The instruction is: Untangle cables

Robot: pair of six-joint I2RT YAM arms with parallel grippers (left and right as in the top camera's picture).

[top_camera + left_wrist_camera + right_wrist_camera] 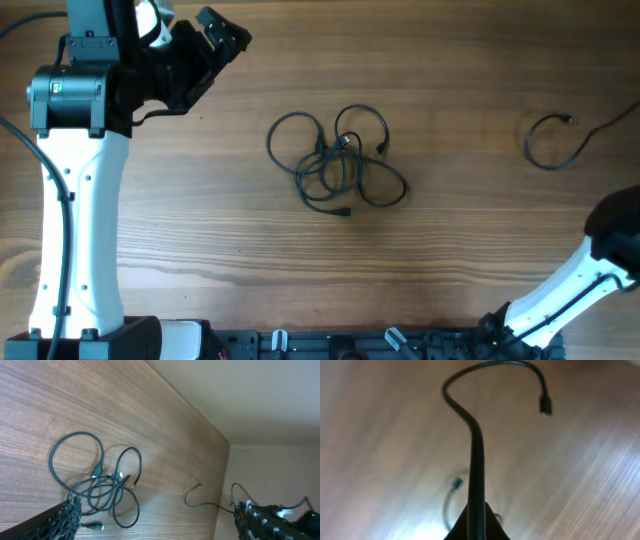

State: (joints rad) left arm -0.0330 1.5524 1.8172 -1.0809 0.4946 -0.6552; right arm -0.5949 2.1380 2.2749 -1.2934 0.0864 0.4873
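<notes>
My left arm (pixel 88 230) is white-shelled with black joints, a thin black wire (pixel 64 240) along it; my left pincer (pixel 157 510) has black, rough-textured fingers (pixel 62 519).

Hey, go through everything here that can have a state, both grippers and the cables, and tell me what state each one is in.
Left gripper: open, holding nothing, away from the cables.
Right gripper: shut on the held cable.
Held cable: clamped, its plug end free.
Cable tangle: knotted, loops overlapping, lying untouched.
Single cable: apart from the tangle, lying curved, running off the right edge.
</notes>
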